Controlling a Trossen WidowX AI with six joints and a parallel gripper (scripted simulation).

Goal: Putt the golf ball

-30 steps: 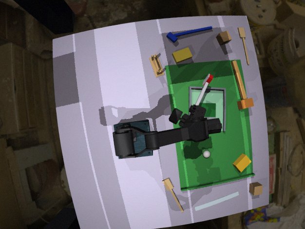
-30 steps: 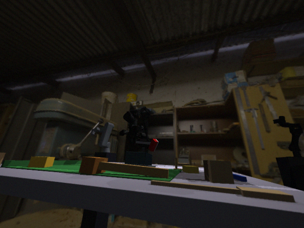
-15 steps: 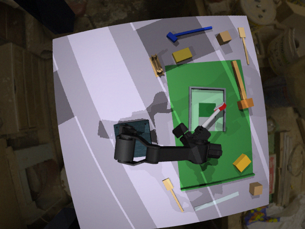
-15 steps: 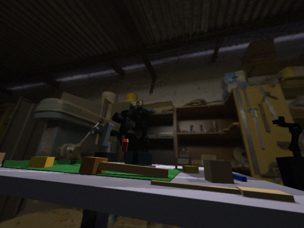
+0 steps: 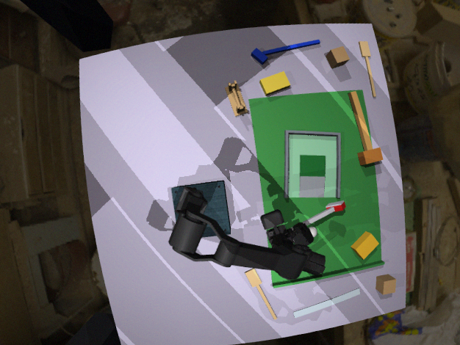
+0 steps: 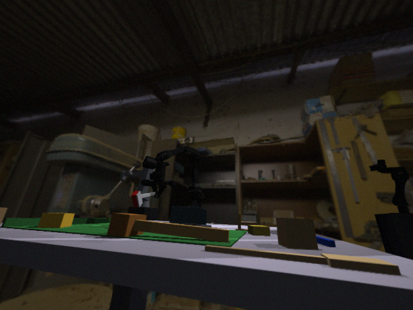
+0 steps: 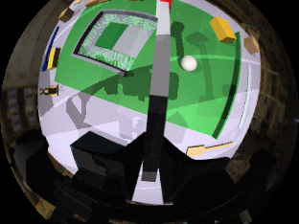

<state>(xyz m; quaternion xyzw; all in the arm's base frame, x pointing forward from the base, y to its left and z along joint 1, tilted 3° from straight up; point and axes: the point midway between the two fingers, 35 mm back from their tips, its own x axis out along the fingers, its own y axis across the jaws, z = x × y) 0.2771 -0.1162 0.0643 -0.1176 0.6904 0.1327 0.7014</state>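
Note:
The putter (image 5: 321,215) (image 7: 161,64) has a red and white head, a white and grey shaft and a black grip. My gripper (image 7: 151,135) is shut on its grip. The putter is held above the green mat (image 5: 269,118) (image 7: 192,107), with its head (image 5: 339,206) (image 6: 135,198) raised in the exterior view. The white golf ball (image 5: 313,232) (image 7: 189,63) rests on the mat, partly under the arm in the top view and right of the shaft in the wrist view. The grey ramp (image 5: 311,186) (image 7: 131,41) leads to the dark green raised green (image 5: 312,165) (image 7: 110,35).
A grey wall (image 5: 339,163) borders the ramp area. A yellow block (image 5: 365,245) (image 7: 222,30) and an orange mallet (image 5: 369,156) (image 6: 125,224) lie on the mat. A low green rail (image 5: 334,273) edges the mat. A wooden paddle (image 5: 253,277) lies near the arm.

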